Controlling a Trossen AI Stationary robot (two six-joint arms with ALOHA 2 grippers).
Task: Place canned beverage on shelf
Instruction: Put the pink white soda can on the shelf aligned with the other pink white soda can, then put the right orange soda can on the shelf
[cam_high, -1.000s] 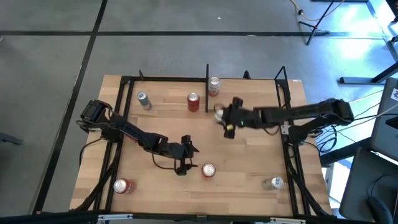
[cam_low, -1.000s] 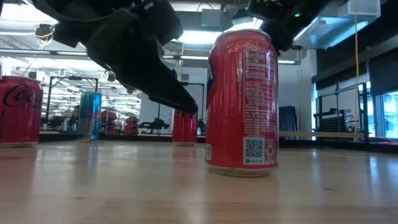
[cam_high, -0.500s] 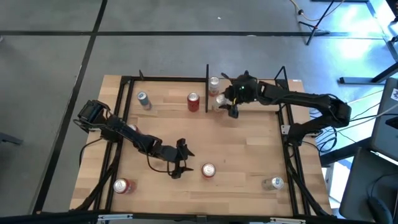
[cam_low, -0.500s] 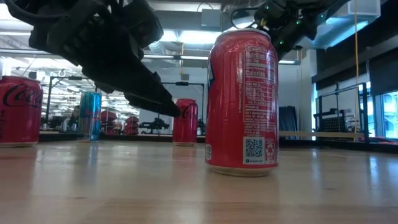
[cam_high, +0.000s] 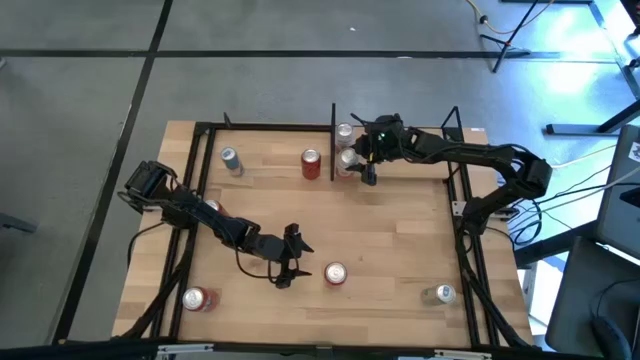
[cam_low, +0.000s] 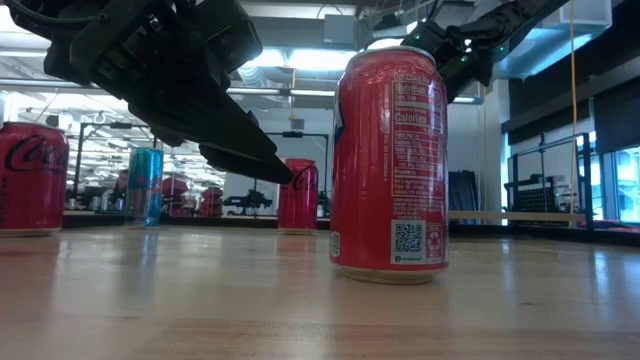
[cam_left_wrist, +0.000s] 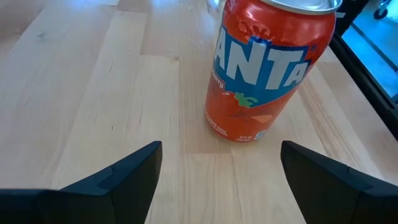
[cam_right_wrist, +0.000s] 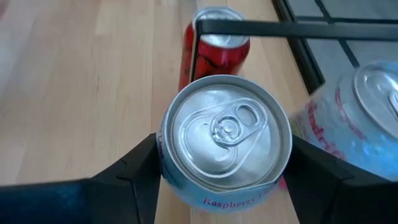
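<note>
Moving: right end effector carried silver can into shelf, still clenched on it.
Left end effector: released, beside orange can.
Next: release likely.

Robotics lab, framed wooden table, concrete floor

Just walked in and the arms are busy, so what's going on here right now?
The robot is putting canned drinks on the shelf at the table's far edge. The right gripper holds a silver raspberry can there, beside the black divider and another pale can. The left gripper hangs open near the front, facing an orange Fanta can it has not gripped. A red can and a blue can stand at the back; two more cans wait near the front corners.
</note>
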